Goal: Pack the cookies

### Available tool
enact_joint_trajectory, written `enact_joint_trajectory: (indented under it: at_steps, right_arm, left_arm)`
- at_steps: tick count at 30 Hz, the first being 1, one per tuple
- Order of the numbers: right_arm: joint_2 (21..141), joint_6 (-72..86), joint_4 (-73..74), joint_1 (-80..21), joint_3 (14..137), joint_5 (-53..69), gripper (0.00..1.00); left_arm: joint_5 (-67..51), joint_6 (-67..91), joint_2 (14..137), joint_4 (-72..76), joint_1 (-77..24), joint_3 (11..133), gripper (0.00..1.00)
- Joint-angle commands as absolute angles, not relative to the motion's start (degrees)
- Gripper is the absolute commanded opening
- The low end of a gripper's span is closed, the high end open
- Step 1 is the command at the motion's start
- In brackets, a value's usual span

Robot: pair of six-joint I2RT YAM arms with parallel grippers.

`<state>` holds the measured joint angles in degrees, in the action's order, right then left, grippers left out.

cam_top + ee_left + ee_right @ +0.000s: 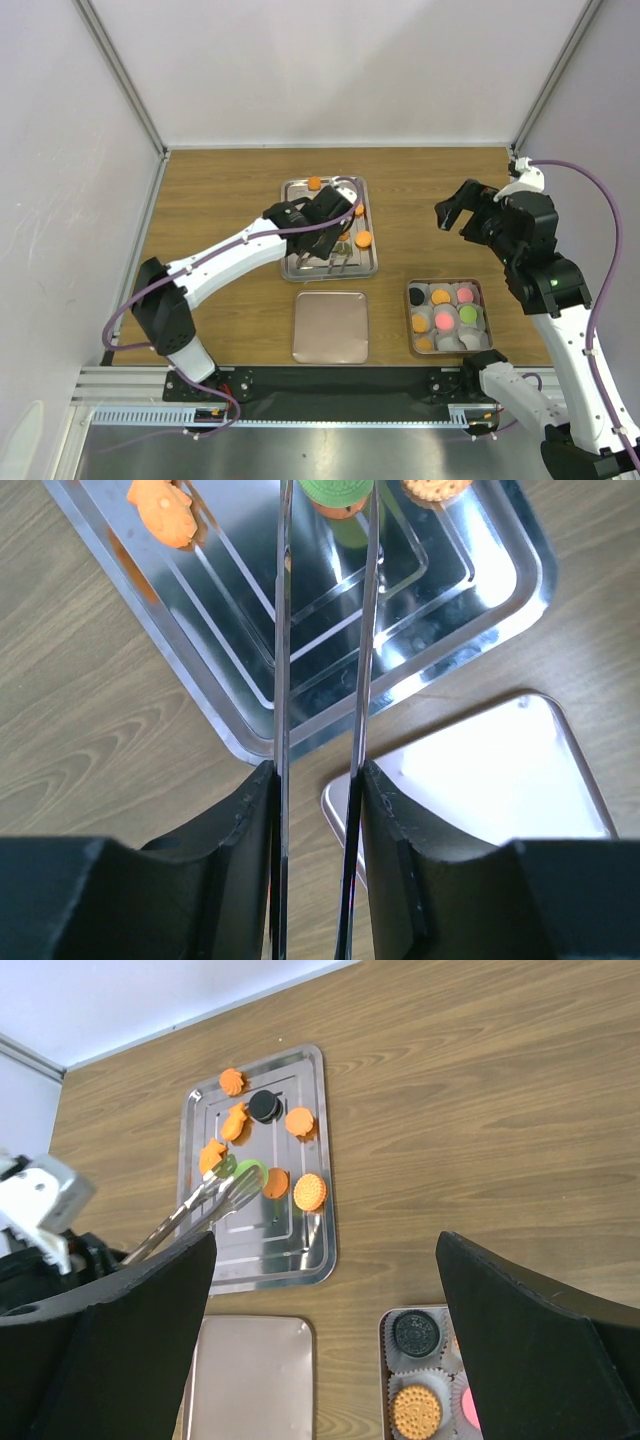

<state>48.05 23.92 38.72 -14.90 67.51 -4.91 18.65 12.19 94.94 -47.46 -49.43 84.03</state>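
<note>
Pick step: left gripper (pixel 318 780) clamped on tongs (pixel 283 630), tips straddling green cookie (pixel 338 490) on tray (pixel 470 600); right gripper (pixel 455 212) jaws apart. Next probably needs squeeze, lift, carry to box (pixel 410 320).

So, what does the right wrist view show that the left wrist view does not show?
Only the right wrist view: the black cookie on the steel tray, and the partly filled box. Only the left wrist view: the left gripper clamping the tongs from close. Both: the green cookie between the tongs' arms, orange cookies, the flat lid.
</note>
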Motion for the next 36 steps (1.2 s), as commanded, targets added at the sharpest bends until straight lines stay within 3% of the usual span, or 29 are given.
enact_joint_trajectory:
  at_steps: [1,22,36]
  right_arm:
    - [48.34,24.17,37.18,-14.77,68.20,-4.39,1.00]
    - [50.45,24.69,43.50,-14.76,75.76,-10.28,1.00]
    - [50.10,24.61,45.35,-14.77,76.03,-11.87,1.00]
  left_arm:
    - [16.35,13.01,89.39,-45.88,-49.74,83.50,0.40]
    - [5.11,14.33,87.10,-39.73,-73.20,85.78,0.41]
    - [2.46,12.57,94.21,-38.93,-79.45,88.86,0.41]
